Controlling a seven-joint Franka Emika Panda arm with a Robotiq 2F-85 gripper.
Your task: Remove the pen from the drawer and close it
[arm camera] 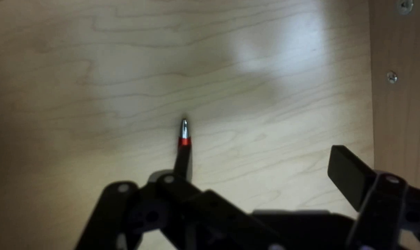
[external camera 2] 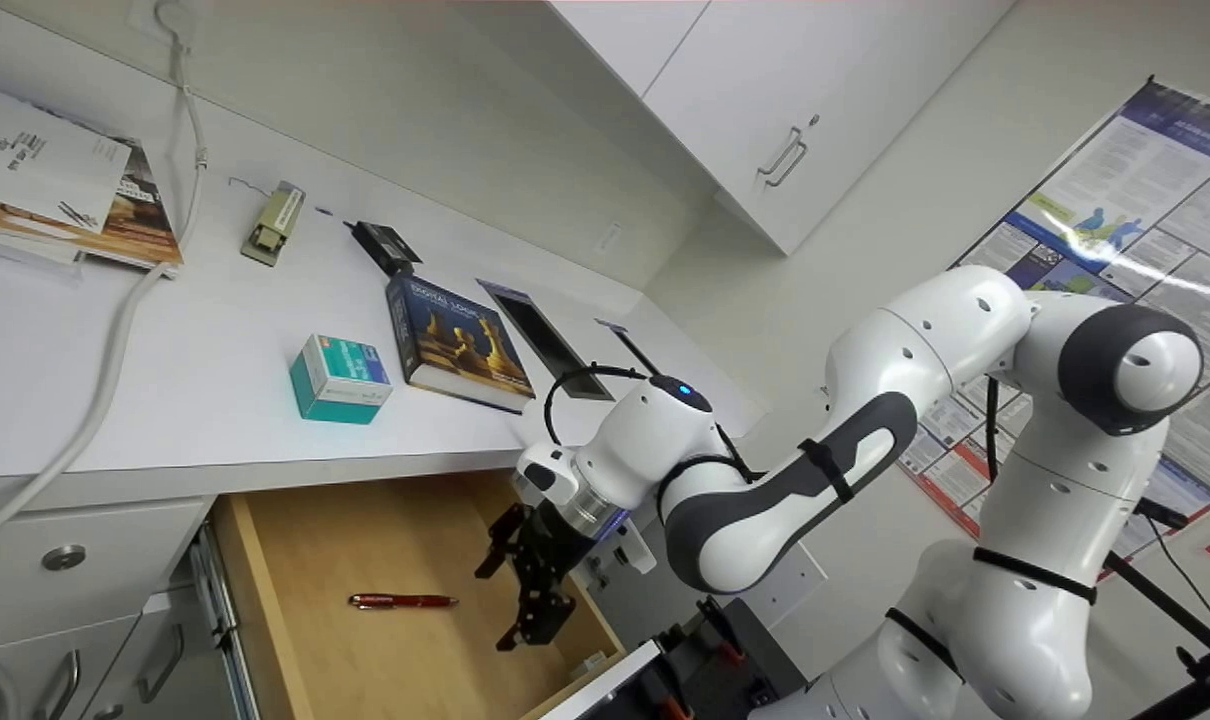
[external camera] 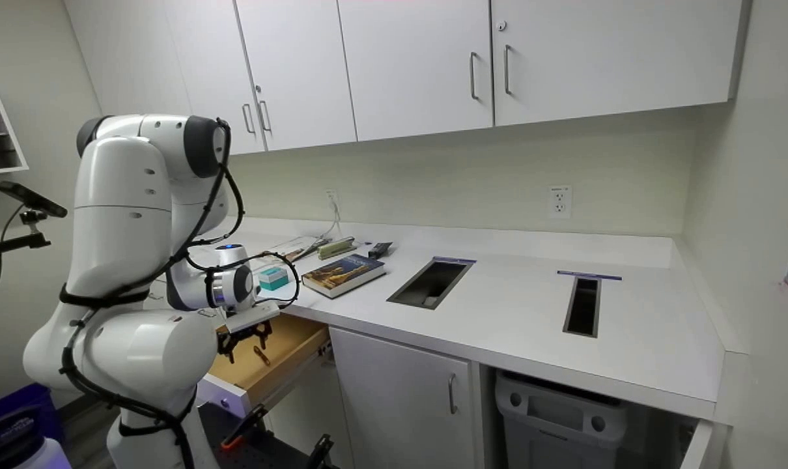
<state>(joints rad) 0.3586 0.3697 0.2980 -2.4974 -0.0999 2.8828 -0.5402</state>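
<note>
The drawer (external camera: pixel 296 335) is pulled open, its tan wooden inside facing up in an exterior view (external camera 2: pixel 365 530). A red pen (external camera 2: pixel 402 601) with a silver tip lies flat on the drawer floor. It also shows between drawer and gripper in an exterior view (external camera: pixel 261 355) and, mostly hidden behind a finger, in the wrist view (arm camera: pixel 184 133). My gripper (arm camera: pixel 260 152) is wide open and empty, above the drawer floor. In the wrist view its left finger overlaps the pen and its right finger is near the drawer's side wall. The gripper in an exterior view (external camera 2: pixel 502 606) is beside the pen, apart from it.
The white countertop edge (external camera 2: pixel 265 475) overhangs the drawer's back. On the counter are a book (external camera 2: pixel 465 340), a teal and white box (external camera 2: pixel 340 380), a green stapler-like object (external camera 2: pixel 273 222) and papers. A white cable (external camera 2: pixel 115 340) hangs over the edge. A dark robot base stands by the drawer front.
</note>
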